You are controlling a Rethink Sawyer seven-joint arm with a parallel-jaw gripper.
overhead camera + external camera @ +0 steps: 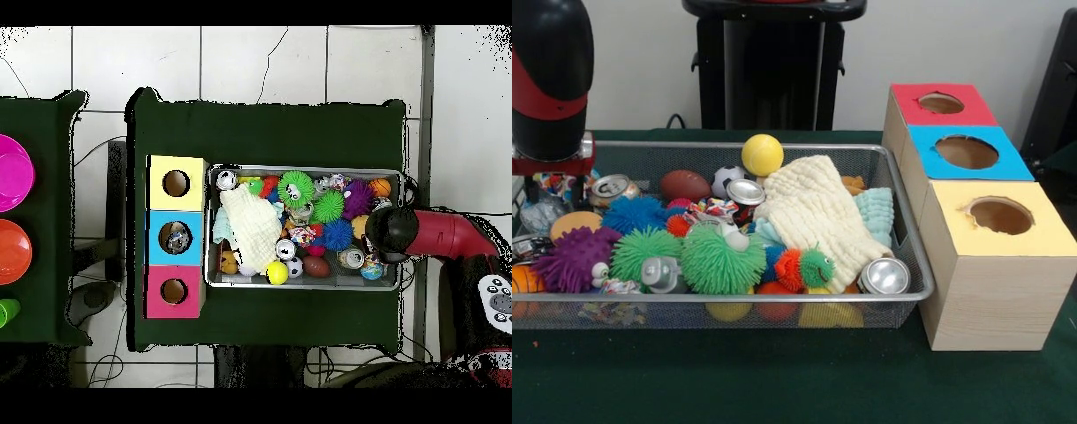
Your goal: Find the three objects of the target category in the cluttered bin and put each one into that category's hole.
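The silver wire-mesh bin [914, 231] lies left of the three boxes; it also shows in the overhead view [300, 285]. The blue-topped box's hole [967, 152] is the middle one, and in the overhead view this hole [175, 238] has something silvery inside. A wrinkled silvery-white piece with red and blue print [715, 208] lies mid-bin among the balls. Another wrinkled piece [618, 287] lies at the front mesh wall. My arm [552, 88] stands over the bin's left end. My gripper [554, 181] is low among the clutter there, mostly hidden by the wrist.
Spiky rubber balls [722, 261], a yellow smooth ball [763, 155], a cream cloth [812, 216] and several drink cans [884, 276] fill the bin. The red-topped box [942, 103] is behind the blue one and the yellow-topped box [999, 215] in front. A black stand [768, 62] is behind the table.
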